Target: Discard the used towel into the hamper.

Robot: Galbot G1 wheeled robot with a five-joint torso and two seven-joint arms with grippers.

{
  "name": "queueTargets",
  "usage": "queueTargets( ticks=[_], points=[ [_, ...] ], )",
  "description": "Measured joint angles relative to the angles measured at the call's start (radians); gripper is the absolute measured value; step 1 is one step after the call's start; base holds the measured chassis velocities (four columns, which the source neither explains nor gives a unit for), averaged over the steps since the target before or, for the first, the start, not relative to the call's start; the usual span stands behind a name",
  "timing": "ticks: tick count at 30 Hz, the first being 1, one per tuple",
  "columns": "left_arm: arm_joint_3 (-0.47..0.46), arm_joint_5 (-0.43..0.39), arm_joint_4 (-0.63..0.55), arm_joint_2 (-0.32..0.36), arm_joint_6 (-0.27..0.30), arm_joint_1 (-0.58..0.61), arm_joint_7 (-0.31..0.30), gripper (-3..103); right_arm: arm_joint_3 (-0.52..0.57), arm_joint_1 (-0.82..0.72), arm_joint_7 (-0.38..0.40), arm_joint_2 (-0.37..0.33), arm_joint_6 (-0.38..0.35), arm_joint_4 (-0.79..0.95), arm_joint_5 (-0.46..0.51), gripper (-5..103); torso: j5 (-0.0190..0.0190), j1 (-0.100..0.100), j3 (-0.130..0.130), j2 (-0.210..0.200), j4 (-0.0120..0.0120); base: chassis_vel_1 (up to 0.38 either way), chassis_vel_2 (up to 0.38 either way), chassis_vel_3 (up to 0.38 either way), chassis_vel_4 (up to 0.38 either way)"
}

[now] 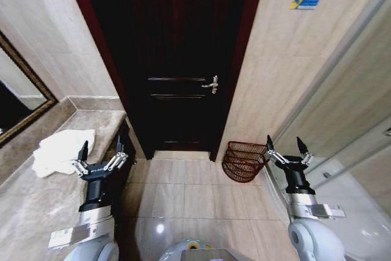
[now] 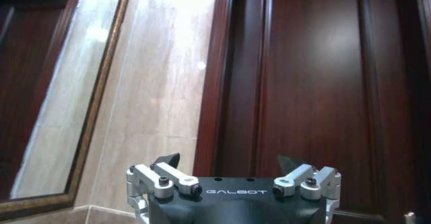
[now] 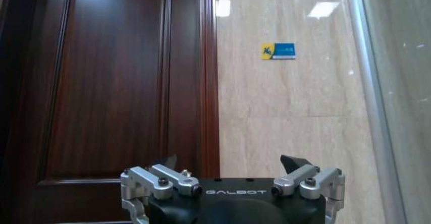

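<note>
A crumpled white towel [image 1: 61, 150] lies on the stone counter [image 1: 36, 200] at the left, below the mirror. My left gripper [image 1: 101, 148] hovers just right of it, open and holding nothing; the left wrist view shows that gripper [image 2: 229, 159] with its fingers spread against the door. The hamper [image 1: 244, 161], a small reddish-brown open-weave basket, leans on the floor against the right wall beside the door frame. My right gripper [image 1: 286, 143] is raised just right of the hamper, open and bare, and in the right wrist view this gripper [image 3: 232, 159] also has its fingers spread.
A dark wooden door [image 1: 174, 59] with a metal handle [image 1: 211, 84] stands shut straight ahead. A framed mirror [image 1: 18, 93] hangs over the counter. A glass shower screen [image 1: 342, 108] runs along the right. Tiled floor [image 1: 183, 194] lies between counter and hamper.
</note>
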Motion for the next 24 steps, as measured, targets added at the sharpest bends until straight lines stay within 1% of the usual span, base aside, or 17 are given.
queueTargets(
  ticks=[2, 4, 9, 12, 19, 24],
  points=[
    [-0.001, -0.006, 0.0, 0.0, 0.0, -0.001, -0.002, 98, 0.0, -0.001, 0.0, 0.002, 0.002, -0.002, 0.001, 100, 0.0, 0.0, 0.0, 0.0, -0.0002, -0.003, 0.054, 0.034, -0.021],
    [-0.005, -0.017, 0.0, 0.0, 0.0, -0.003, -0.003, 98, 0.001, -0.001, -0.001, 0.003, 0.009, -0.009, 0.001, 100, 0.0009, 0.0, 0.0, 0.0, -0.0003, -0.062, -0.046, 0.043, 0.027],
    [-0.007, -0.031, -0.003, -0.003, 0.002, -0.004, -0.005, 97, 0.001, -0.001, -0.006, 0.004, 0.012, -0.013, 0.003, 100, 0.0009, 0.0, 0.0, 0.0, -0.0005, -0.068, -0.075, 0.023, 0.037],
    [-0.01, -0.036, -0.004, -0.004, 0.002, -0.005, -0.006, 97, 0.001, -0.001, -0.006, 0.003, 0.012, -0.014, 0.003, 100, 0.0003, -0.001, 0.0, 0.0, -0.0004, 0.0, 0.0, 0.0, 0.0],
    [-0.019, -0.044, -0.012, -0.007, 0.004, -0.005, -0.01, 97, 0.0, -0.001, -0.008, 0.002, 0.016, -0.018, 0.004, 100, 0.0003, 0.0, 0.0, 0.0, -0.0004, 0.023, 0.034, -0.002, 0.004],
    [-0.023, -0.047, -0.012, -0.01, 0.004, -0.005, -0.013, 97, -0.003, 0.0, -0.01, -0.001, 0.017, -0.019, 0.005, 100, 0.0004, 0.0, 0.0, 0.0, -0.0004, 0.051, 0.04, 0.066, 0.062]
  ],
)
